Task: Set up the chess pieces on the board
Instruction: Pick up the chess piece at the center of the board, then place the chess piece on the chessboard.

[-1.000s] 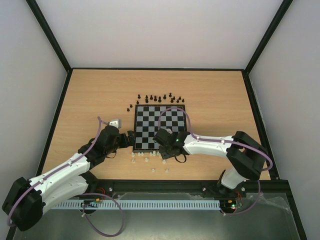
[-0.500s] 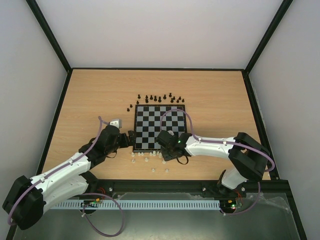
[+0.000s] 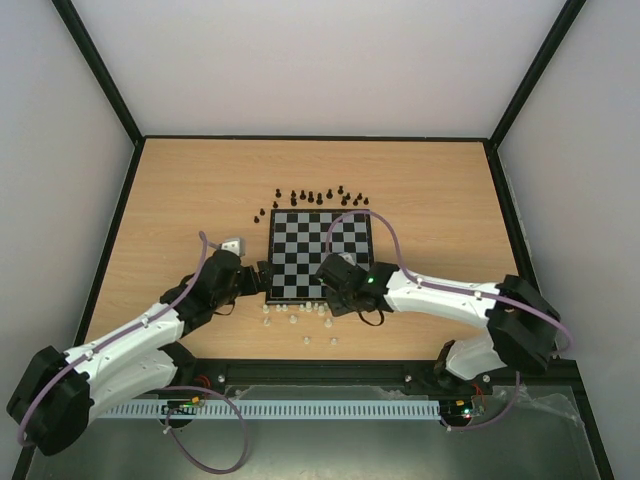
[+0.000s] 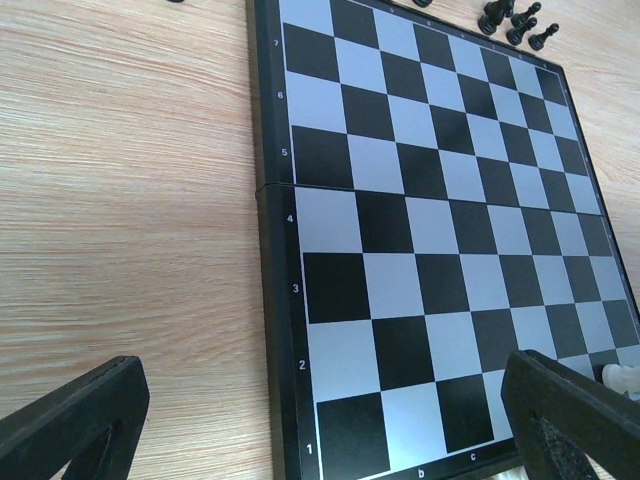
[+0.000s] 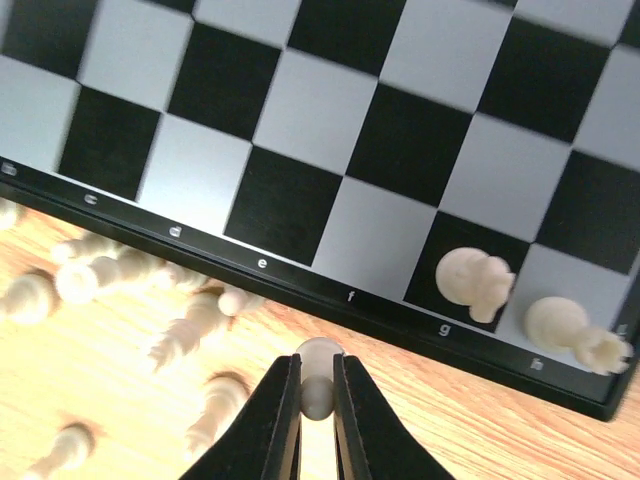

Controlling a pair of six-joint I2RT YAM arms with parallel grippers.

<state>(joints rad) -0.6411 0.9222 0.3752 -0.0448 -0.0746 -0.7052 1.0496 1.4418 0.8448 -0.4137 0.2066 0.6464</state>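
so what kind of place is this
Probably a lab robot test cell: plain white walls on a black frame enclose a wooden table, with left arm and right arm bolted at its near edge.

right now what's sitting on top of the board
Two cream pieces on the board, near row, g and h squares. Other visible squares are bare. From above, the right arm covers that corner.

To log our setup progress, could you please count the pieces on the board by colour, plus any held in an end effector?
Cream pieces on the board: 2
Black pieces on the board: 0
Cream piece held in the right end effector: 1
Total: 3
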